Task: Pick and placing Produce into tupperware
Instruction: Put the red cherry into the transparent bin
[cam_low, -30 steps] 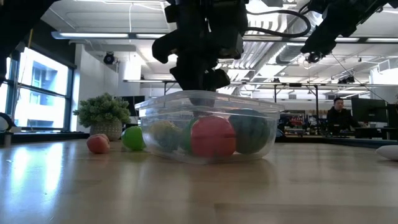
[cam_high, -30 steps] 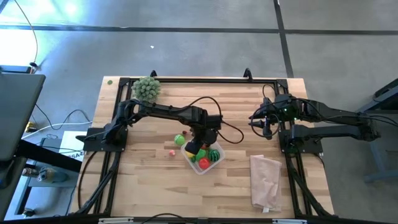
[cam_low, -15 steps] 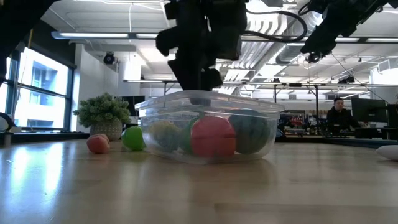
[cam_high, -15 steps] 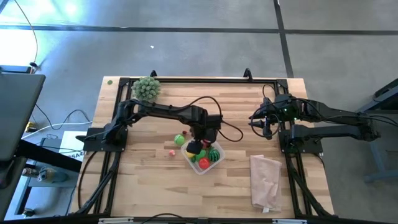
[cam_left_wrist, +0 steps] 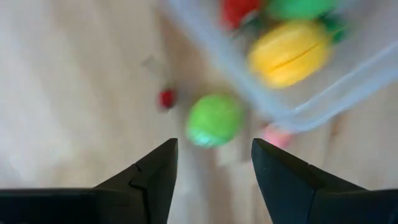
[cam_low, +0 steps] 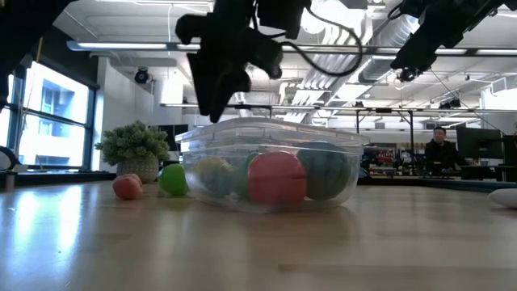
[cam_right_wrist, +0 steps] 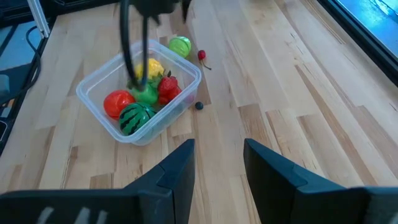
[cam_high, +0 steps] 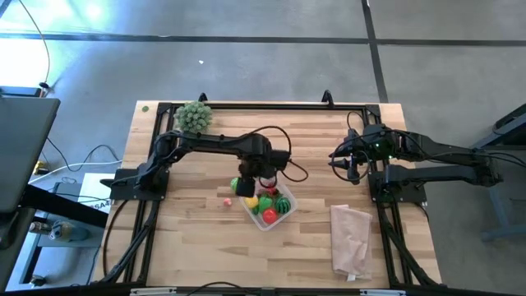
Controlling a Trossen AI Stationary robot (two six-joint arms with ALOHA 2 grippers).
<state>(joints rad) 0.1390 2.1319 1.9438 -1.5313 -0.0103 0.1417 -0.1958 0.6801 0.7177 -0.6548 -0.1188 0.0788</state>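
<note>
The wooden tabletop [cam_high: 189,238] carries a pale cloth [cam_high: 352,238] near the right arm's base. The clear tupperware [cam_high: 256,219] sits mid-table, holding a red ball [cam_right_wrist: 118,102], a striped watermelon ball [cam_right_wrist: 136,116], a yellow piece [cam_left_wrist: 290,53] and more produce partly hidden behind its walls. The left gripper [cam_left_wrist: 211,158] hangs above the tupperware's edge, fingers apart and empty, over a green fruit [cam_left_wrist: 214,119] lying just outside; its arm blocks that fruit from above. The right gripper [cam_right_wrist: 217,163] waits well apart, fingers parted, empty.
</note>
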